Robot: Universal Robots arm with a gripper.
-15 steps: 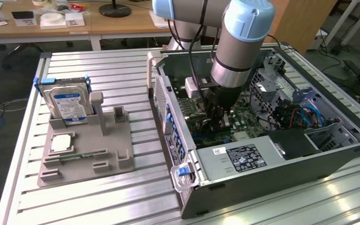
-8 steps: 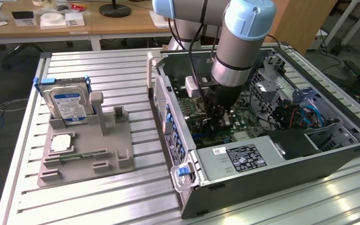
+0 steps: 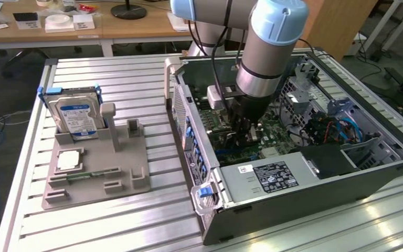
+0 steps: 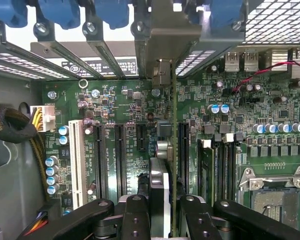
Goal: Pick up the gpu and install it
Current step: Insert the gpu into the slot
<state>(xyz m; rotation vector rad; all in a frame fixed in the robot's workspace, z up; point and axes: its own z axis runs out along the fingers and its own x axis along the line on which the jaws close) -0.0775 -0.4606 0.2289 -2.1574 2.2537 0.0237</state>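
The gpu (image 4: 173, 150) shows edge-on in the wrist view as a thin dark card. It stands upright over the green motherboard (image 4: 125, 100), and its grey metal end bracket (image 4: 162, 40) lies against the rear slot openings of the case. My gripper (image 4: 167, 222) is shut on the card, with one black finger (image 4: 135, 220) on each side of it. The card's lower edge runs along a black expansion slot (image 4: 182, 150); whether it is seated there I cannot tell. In the exterior view my gripper (image 3: 246, 137) reaches straight down into the open computer case (image 3: 314, 194).
Other black slots (image 4: 119, 155), a white slot (image 4: 76, 160) and capacitors lie beside the card. The power supply (image 3: 272, 176) and cables crowd the case. On the exterior view's left, a grey fixture (image 3: 128, 168) holds a hard drive (image 3: 75, 118) and a memory stick (image 3: 82, 175).
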